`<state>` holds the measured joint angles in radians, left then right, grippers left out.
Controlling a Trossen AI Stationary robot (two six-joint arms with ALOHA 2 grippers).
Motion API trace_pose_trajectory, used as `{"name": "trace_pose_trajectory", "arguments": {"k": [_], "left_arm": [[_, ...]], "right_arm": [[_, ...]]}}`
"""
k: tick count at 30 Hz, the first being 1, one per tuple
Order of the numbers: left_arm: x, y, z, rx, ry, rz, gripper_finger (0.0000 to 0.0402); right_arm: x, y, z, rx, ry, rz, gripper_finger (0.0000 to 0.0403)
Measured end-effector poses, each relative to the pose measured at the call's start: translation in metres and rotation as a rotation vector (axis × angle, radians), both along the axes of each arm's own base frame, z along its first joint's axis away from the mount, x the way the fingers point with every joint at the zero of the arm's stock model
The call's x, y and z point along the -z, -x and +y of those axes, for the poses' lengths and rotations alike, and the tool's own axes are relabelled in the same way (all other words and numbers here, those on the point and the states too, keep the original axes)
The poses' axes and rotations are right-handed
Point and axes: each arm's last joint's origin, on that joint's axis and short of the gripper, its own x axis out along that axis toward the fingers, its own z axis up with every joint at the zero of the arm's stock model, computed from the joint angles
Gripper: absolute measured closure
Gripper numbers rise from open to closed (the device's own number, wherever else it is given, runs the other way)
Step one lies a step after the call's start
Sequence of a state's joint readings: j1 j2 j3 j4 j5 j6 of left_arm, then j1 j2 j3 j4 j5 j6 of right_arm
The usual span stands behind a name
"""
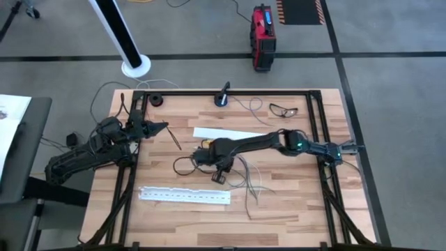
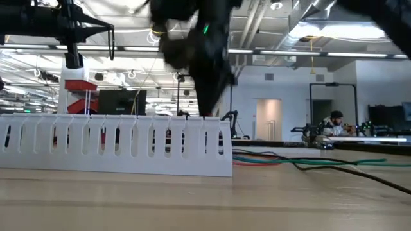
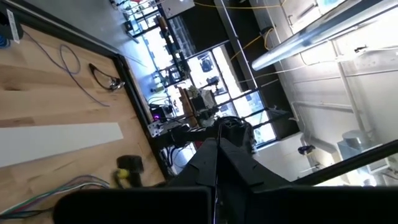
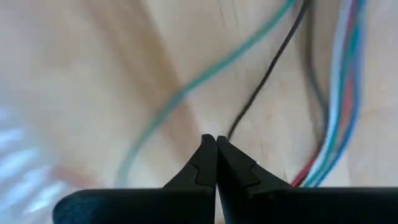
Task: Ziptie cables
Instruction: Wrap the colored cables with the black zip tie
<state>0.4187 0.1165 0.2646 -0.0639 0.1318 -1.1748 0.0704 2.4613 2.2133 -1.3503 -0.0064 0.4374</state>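
Right claw [image 4: 216, 140] clenched over cables [image 4: 336, 99], left claw [image 3: 217, 144] clenched at table [image 1: 293, 209] edge, no legible writing.

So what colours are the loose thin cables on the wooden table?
Green, black, white, blue and red cables, clearest in the right wrist view.

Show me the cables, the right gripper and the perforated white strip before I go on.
cables [image 1: 252, 183]: high view, loose strands trailing toward the table's front.
right gripper [image 4: 216, 146]: right wrist view, the meeting fingertips.
perforated white strip [image 1: 185, 196]: high view, middle of its length.

Overhead looks down; low looks level; both share perforated strip [image 1: 185, 196].
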Motion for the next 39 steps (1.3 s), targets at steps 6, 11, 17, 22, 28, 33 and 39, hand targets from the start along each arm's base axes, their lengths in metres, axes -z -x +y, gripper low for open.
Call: {"name": "trace_pose_trajectory", "arguments": {"k": [6,11,17,22,28,33,39], "left_arm": [[0.0,0.0,0.0,0.002,-0.004,-0.001,0.0401],[0.0,0.0,0.0,-0.007,-0.018,0.003,0.0401],[0.0,0.0,0.001,-0.042,-0.011,0.0,0.0401],[0.001,0.001,0.002,-0.078,-0.009,0.008,0.0401],[0.004,0.001,0.004,-0.126,0.008,0.036,0.0401],[0.006,0.001,0.004,-0.124,0.013,0.062,0.0401],[0.006,0.001,0.004,-0.131,-0.001,0.066,0.0401]], "right_arm": [[-0.076,0.037,-0.006,0.008,-0.009,-0.391,0.0403],[-0.1,0.105,-0.018,0.132,-0.048,-0.585,0.0403],[-0.078,0.162,-0.026,0.219,-0.089,-0.726,0.0403],[-0.051,0.157,-0.037,0.263,-0.169,-0.894,0.0403],[-0.034,0.111,-0.065,0.141,-0.21,-0.894,0.0389],[-0.058,0.071,-0.096,-0.034,-0.177,-0.916,0.0325],[-0.06,0.032,-0.117,-0.186,-0.111,-0.836,0.0235]]}}
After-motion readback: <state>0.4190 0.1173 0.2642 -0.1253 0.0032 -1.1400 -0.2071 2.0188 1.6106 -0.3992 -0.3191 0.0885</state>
